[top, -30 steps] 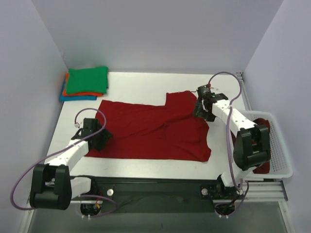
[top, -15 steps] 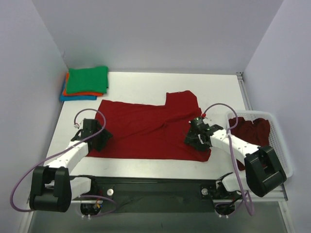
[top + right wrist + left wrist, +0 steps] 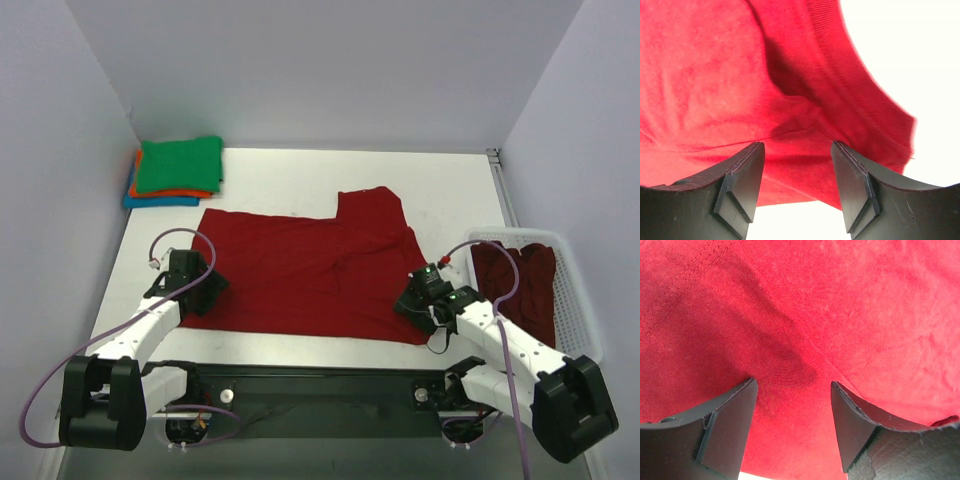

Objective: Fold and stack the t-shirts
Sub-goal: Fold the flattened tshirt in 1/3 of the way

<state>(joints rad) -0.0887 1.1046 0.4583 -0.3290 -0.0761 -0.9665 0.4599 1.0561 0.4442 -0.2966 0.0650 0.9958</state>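
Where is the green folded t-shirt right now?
In the top view, the green t-shirt lies at the far left corner of the table, on top of the orange shirt and the blue shirt.

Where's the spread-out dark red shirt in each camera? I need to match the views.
Top external: the spread-out dark red shirt lies mid-table, toward the near edge.
Left wrist: the shirt fills nearly the whole frame.
Right wrist: the shirt covers left and centre, its corner at right.
Shared landmark: the white table bordering the shirt's near hem.

red t-shirt (image 3: 300, 275) spread flat | left pincer (image 3: 208, 291), right pincer (image 3: 410, 301) at near corners
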